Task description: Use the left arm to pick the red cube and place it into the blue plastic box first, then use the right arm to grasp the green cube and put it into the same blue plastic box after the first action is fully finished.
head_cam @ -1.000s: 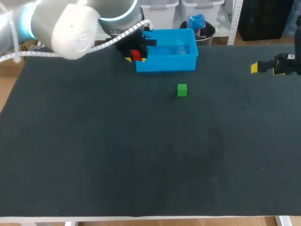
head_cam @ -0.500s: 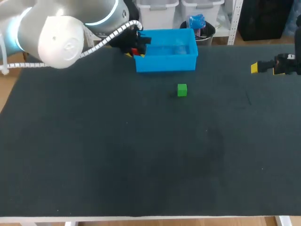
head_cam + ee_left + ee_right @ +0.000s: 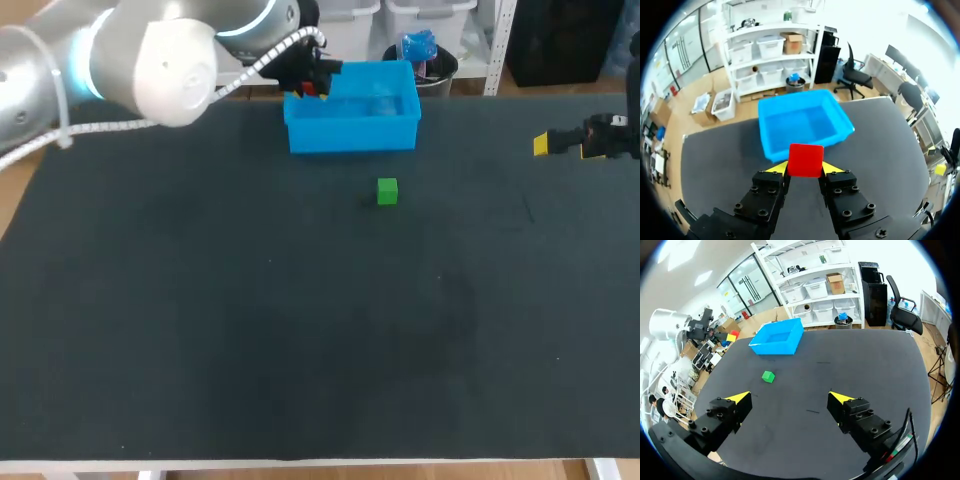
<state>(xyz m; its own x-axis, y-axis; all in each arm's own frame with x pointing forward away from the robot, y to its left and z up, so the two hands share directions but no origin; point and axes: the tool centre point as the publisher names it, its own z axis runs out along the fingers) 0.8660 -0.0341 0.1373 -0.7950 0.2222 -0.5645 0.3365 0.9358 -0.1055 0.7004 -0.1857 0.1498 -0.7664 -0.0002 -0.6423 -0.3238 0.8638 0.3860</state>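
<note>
The red cube [image 3: 805, 160] sits between the yellow tips of my left gripper [image 3: 805, 168], which is shut on it. The blue plastic box [image 3: 771, 145] lies just ahead of and below that gripper. From the head view, the left gripper [image 3: 312, 88] holds the red cube [image 3: 308, 91] in the air over the left end of the blue box [image 3: 350, 135]. The green cube [image 3: 387, 191] rests on the dark mat in front of the box. My right gripper [image 3: 560, 143] hangs open at the table's right edge, far from the green cube [image 3: 768, 376].
The black mat [image 3: 300, 320] covers the whole table, with only the box and green cube on it. The right wrist view takes in the blue box [image 3: 771, 349] and my left arm [image 3: 670, 327] beyond it.
My left arm has carried the red cube from the box's left front corner up and back to above its left end. The right arm and green cube have not moved.
</note>
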